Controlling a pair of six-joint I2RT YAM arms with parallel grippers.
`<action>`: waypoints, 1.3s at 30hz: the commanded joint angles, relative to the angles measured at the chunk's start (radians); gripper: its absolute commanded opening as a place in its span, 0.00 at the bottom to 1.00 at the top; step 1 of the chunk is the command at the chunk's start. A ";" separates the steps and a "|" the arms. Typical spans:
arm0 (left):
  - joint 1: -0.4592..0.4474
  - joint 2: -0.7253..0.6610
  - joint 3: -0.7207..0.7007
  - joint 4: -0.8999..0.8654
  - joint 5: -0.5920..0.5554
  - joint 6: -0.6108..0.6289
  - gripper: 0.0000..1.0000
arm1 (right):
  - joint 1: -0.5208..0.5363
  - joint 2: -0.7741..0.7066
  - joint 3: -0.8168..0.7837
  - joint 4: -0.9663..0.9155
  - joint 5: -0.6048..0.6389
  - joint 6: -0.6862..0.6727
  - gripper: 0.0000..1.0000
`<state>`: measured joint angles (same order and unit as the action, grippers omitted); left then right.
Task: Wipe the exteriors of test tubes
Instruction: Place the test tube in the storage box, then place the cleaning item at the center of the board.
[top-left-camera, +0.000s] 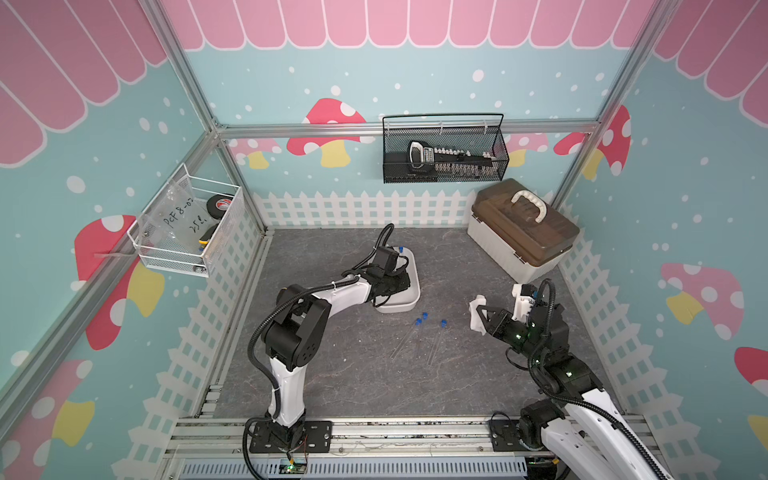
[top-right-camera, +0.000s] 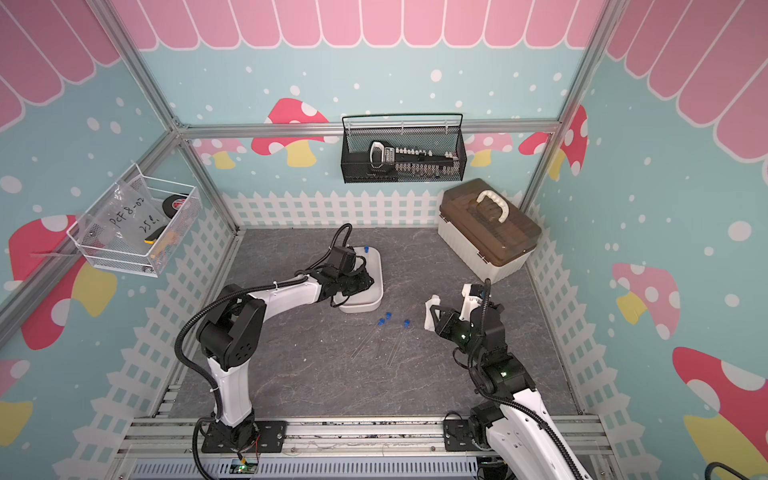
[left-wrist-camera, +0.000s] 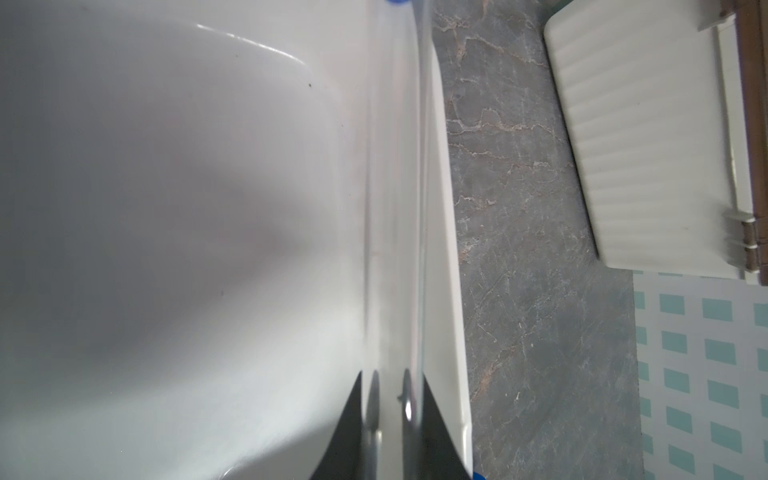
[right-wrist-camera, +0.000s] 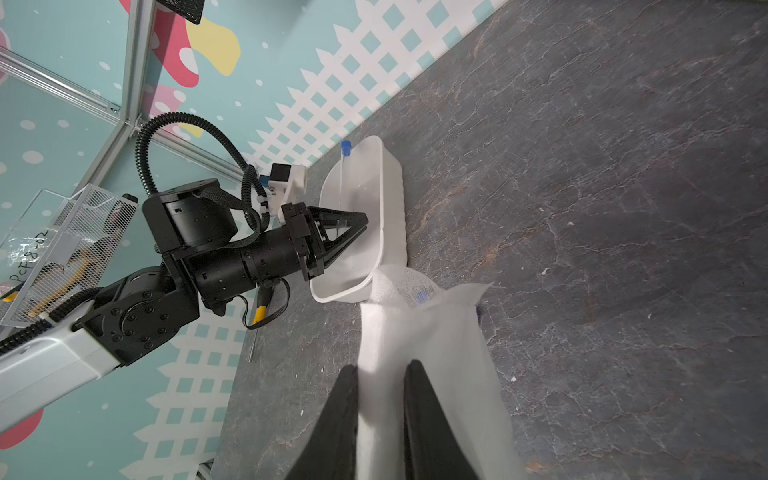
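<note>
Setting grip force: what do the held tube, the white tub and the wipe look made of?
Tube: clear and glossy, glass or hard plastic; background shows through. Tub: likely plastic, white with glossy highlights. Wipe: thin white matte fabric, perhaps nonwoven, slightly translucent.

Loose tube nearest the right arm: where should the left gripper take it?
Probably take the tube just below its blue cap, from straight above, jaws across its width. It lies flat on the table, apart from the other two, so fingers fit either side.
</note>
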<state>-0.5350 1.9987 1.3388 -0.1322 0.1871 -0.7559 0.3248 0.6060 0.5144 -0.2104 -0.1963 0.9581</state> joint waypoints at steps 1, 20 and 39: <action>0.010 0.038 0.043 -0.035 -0.037 -0.019 0.16 | -0.006 -0.012 -0.007 -0.007 -0.002 0.000 0.20; 0.009 0.138 0.146 -0.155 -0.078 0.050 0.19 | -0.006 -0.083 -0.046 -0.007 0.009 0.022 0.20; -0.005 0.073 0.160 -0.228 -0.152 0.107 0.37 | -0.006 -0.093 -0.048 -0.008 0.000 0.022 0.20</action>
<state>-0.5335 2.1166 1.4761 -0.3252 0.0784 -0.6693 0.3248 0.5266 0.4778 -0.2134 -0.1986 0.9668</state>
